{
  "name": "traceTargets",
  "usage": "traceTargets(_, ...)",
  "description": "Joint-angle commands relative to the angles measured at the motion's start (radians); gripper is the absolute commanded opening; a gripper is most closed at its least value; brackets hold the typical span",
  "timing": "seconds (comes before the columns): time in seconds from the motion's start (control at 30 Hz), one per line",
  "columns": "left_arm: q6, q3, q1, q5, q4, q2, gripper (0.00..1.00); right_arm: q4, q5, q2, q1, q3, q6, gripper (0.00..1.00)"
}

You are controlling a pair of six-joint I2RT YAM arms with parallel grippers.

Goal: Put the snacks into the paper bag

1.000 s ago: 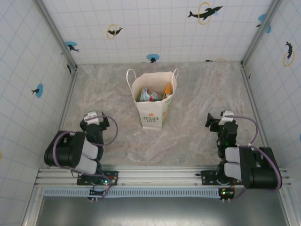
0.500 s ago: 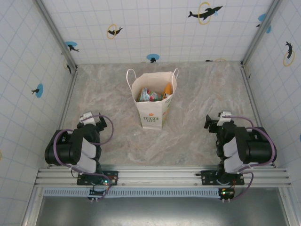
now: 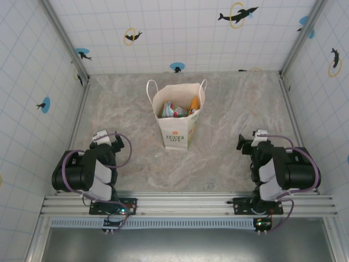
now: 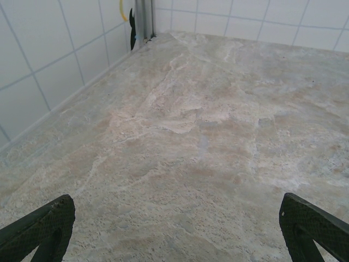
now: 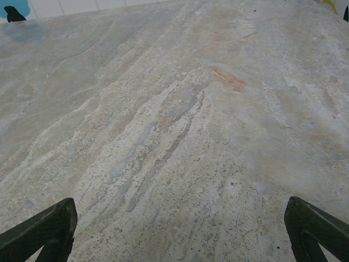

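Paper bag [image 3: 178, 123]: cream-white, upright, mouth open, two thin white loop handles at the back corners, small green-and-orange logo on front. Stands mid-counter toward the far wall. Snacks [image 3: 177, 109]: glossy teal, green, orange packets, jumbled inside the bag.

The paper bag [image 3: 175, 126] was cream-white with a small green-and-orange logo, and the snacks [image 3: 175, 111] in its mouth showed orange, teal and green. The worktop [image 3: 234, 103] was mottled beige and grey with pinkish veins, like marble. The walls [image 3: 180, 38] were white tiles on a grey grid, dotted with black dolphin shapes on blue discs or in yellow rings.
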Motion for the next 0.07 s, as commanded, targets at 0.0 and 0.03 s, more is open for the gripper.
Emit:
traceTargets(0.0,-0.019,-0.024,-0.003,0.016,-0.003,-0.008,0.98,0.018,0.003,-0.005,0.003,-0.005,-0.01,1.0)
traceTargets(0.03,-0.018,-0.025,-0.003,0.017,-0.003,-0.009,0.98,0.019,0.002,-0.006,0.003,-0.005,-0.01,1.0)
